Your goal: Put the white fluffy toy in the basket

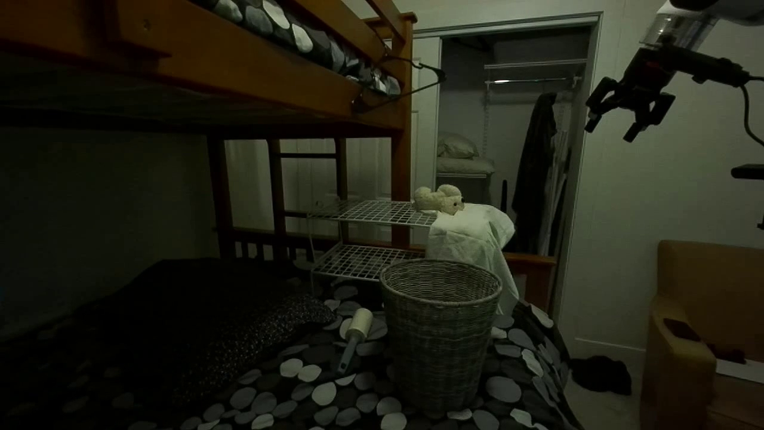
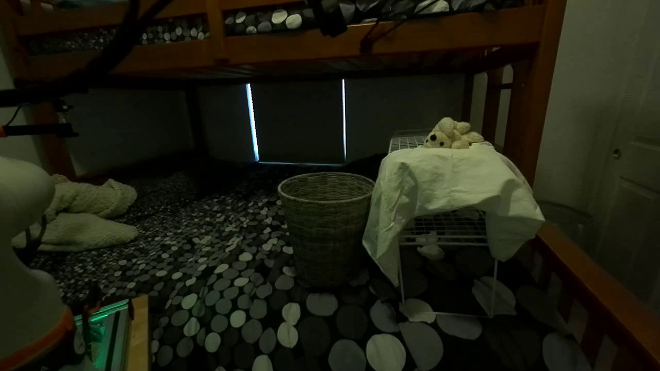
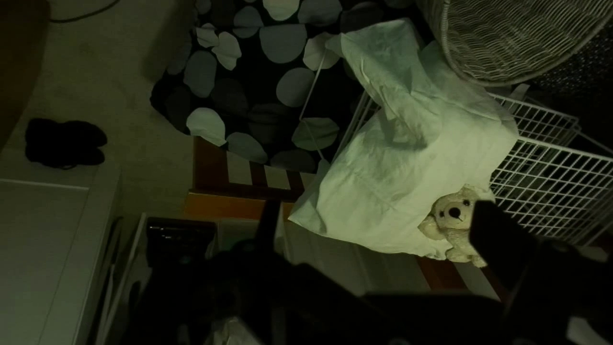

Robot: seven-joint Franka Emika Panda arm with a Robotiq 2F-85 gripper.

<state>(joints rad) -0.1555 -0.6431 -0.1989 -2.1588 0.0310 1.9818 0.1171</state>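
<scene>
The white fluffy toy is an off-white plush bear with dark eyes and nose. It lies on top of the wire rack, at the white cloth, in both exterior views (image 1: 439, 200) (image 2: 451, 135). In the wrist view the toy (image 3: 452, 213) is partly hidden by the right finger. The basket is a round grey woven tub, upright on the bed beside the rack, in both exterior views (image 1: 439, 346) (image 2: 327, 242). Its rim and inside show in the wrist view (image 3: 517, 38). My gripper (image 1: 612, 126) is open and empty, high up and apart from the toy; its spread fingers show in the wrist view (image 3: 378, 211).
A white cloth (image 1: 468, 233) drapes over the wire rack (image 1: 370, 212). A lint roller (image 1: 357, 334) lies beside the basket. The wooden upper bunk (image 1: 286, 83) overhangs the bed, with a dark hanger (image 1: 412, 83) on its rail. A pale fluffy bundle (image 2: 82, 216) lies near the arm base.
</scene>
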